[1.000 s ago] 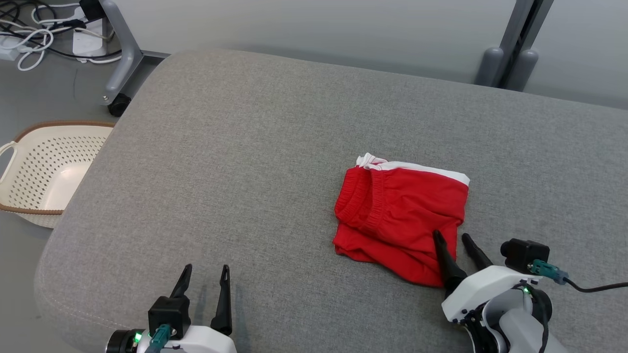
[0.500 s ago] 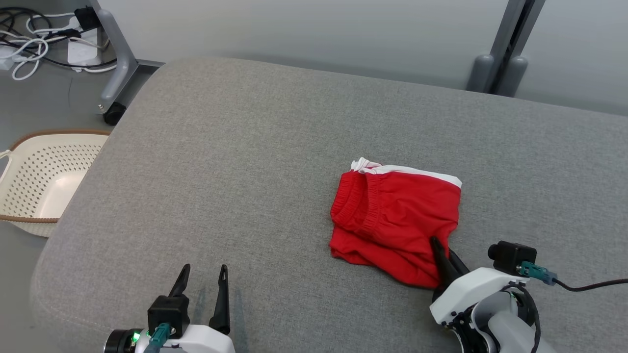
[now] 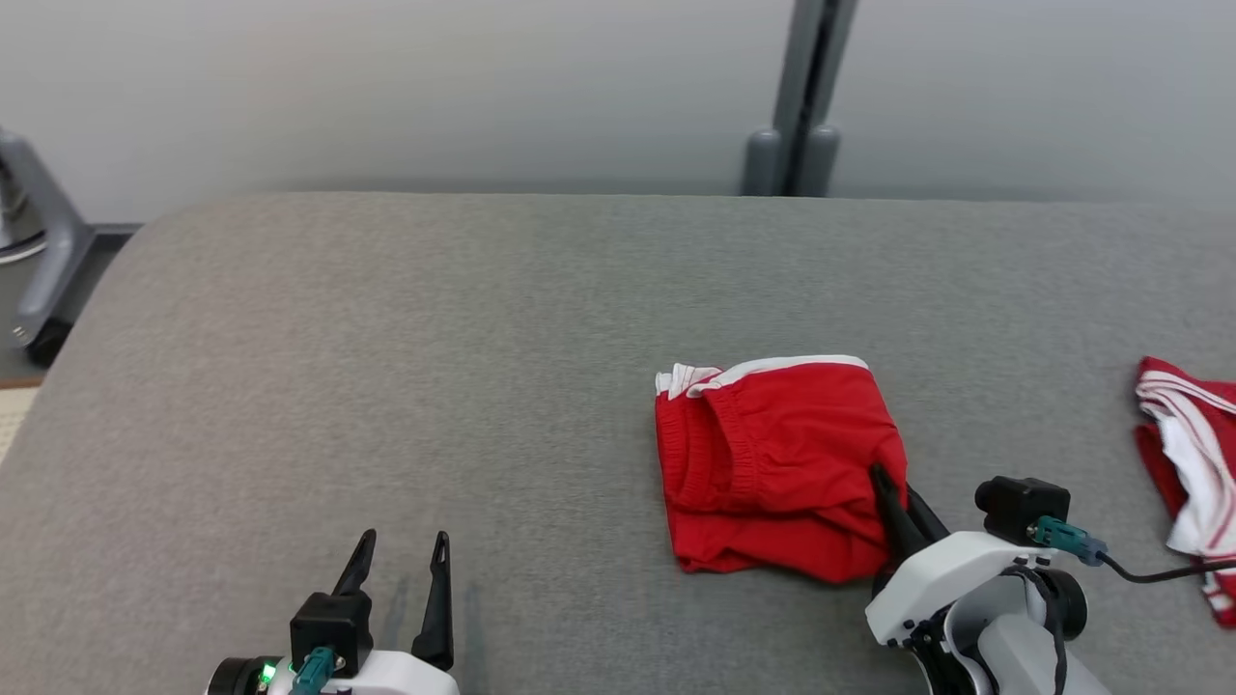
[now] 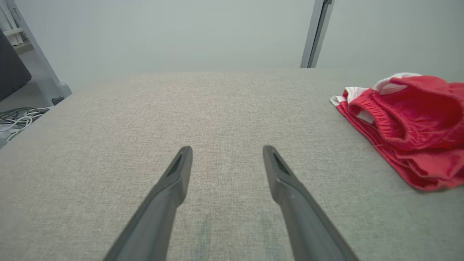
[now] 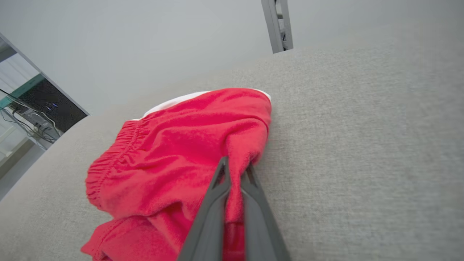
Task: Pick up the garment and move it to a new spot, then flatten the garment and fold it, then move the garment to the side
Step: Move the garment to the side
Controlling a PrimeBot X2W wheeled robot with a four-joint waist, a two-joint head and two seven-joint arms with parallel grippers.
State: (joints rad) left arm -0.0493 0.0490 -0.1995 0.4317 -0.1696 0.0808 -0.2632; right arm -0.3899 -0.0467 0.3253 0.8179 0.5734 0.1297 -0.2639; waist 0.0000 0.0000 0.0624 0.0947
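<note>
Right gripper point(image 3: 893, 487): fingers point(image 5: 214, 210) pressed together, a pinch of red cloth caught between the tips. The right wrist view point(image 5: 235, 165) shows it plainly.
Grip point: the near right corner of the garment point(image 3: 772, 454), as the head camera sees it. The fabric puckers up toward the tips there.
Garment: red shorts folded into a rough square, lying on the cushion point(image 3: 386, 367) right of centre. The gathered elastic waistband runs down the left side and white trim shows along the far edge. From the right wrist point(image 5: 174, 145) the cloth mounds up just ahead of the fingers, with the white edge peeking out behind.
Wrist camera point(image 3: 1024, 507): small black box on the right arm with a teal plug and a dark cable trailing off right.
Left gripper point(image 3: 404, 541): fingers spread wide apart, nothing between them. It sits low at the near edge, well apart from the garment.
Left wrist view: both fingers point(image 4: 227, 149) point across bare grey fabric, with the garment point(image 4: 406, 119) off to the right.
Cushion: wide grey woven pad with rounded corners.
Second garment point(image 3: 1193, 454): red and white striped, bunched at the far right edge and partly cut off by the frame.
Beyond: a grey post point(image 3: 801, 97) stands against the pale wall behind the cushion. A grey frame leg point(image 3: 39, 261) stands at far left, and cables point(image 4: 18, 116) lie on the floor.
</note>
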